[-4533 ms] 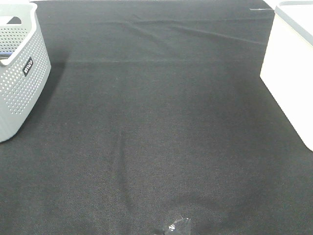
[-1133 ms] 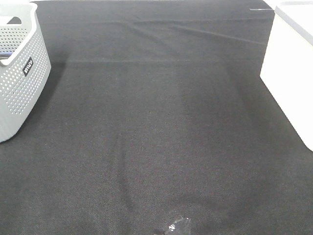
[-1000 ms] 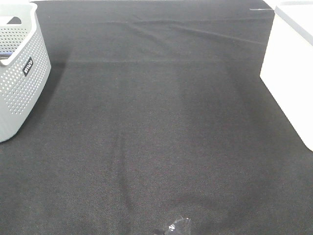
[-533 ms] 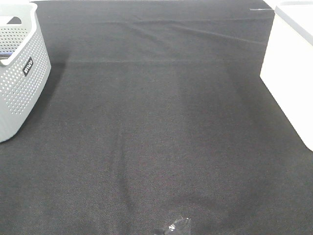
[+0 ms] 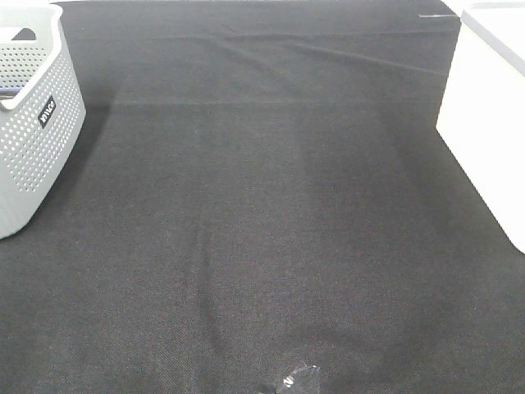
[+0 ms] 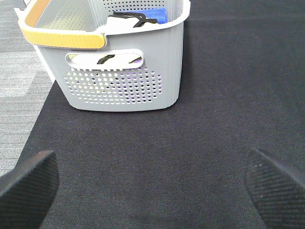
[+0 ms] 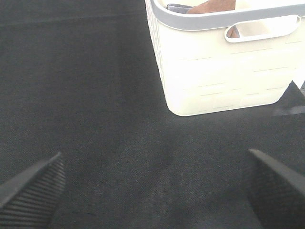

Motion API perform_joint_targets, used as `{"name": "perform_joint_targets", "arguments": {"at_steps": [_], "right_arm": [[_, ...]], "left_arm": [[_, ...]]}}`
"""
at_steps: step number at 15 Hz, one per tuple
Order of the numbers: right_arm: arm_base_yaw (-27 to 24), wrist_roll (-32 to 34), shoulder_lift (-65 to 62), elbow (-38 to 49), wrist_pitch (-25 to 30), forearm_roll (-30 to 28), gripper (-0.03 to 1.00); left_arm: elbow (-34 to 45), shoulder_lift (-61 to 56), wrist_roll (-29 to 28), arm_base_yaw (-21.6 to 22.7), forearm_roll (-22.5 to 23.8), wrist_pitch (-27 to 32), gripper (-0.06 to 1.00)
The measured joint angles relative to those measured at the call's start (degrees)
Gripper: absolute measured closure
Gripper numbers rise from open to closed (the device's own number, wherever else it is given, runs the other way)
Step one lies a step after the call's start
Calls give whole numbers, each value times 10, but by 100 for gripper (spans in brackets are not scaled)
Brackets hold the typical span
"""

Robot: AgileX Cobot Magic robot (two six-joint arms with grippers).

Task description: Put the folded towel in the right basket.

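Note:
The white right basket (image 7: pixel 219 71) stands on the black cloth; in the exterior high view only its side (image 5: pixel 488 123) shows at the right edge. A brown towel (image 7: pixel 212 6) lies inside it next to a grey cloth (image 7: pixel 178 7); only their tops show. My right gripper (image 7: pixel 155 193) is open and empty, low over the cloth, in front of the basket and apart from it. My left gripper (image 6: pixel 152 191) is open and empty in front of the grey left basket (image 6: pixel 124 71). Neither gripper shows in the exterior high view.
The grey perforated basket (image 5: pixel 33 123) at the left holds a blue item (image 6: pixel 143 14) and a black item (image 6: pixel 126 20) and has a yellow handle (image 6: pixel 62 38). Black cloth (image 5: pixel 262 205) covers the table. A small shiny scrap (image 5: pixel 295 382) lies at the front edge.

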Motion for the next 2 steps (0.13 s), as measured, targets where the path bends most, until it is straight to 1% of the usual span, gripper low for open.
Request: {"name": "perform_joint_targets", "arguments": {"at_steps": [2], "right_arm": [[0,0,0,0,0,0,0]], "left_arm": [[0,0,0,0,0,0,-5]]}}
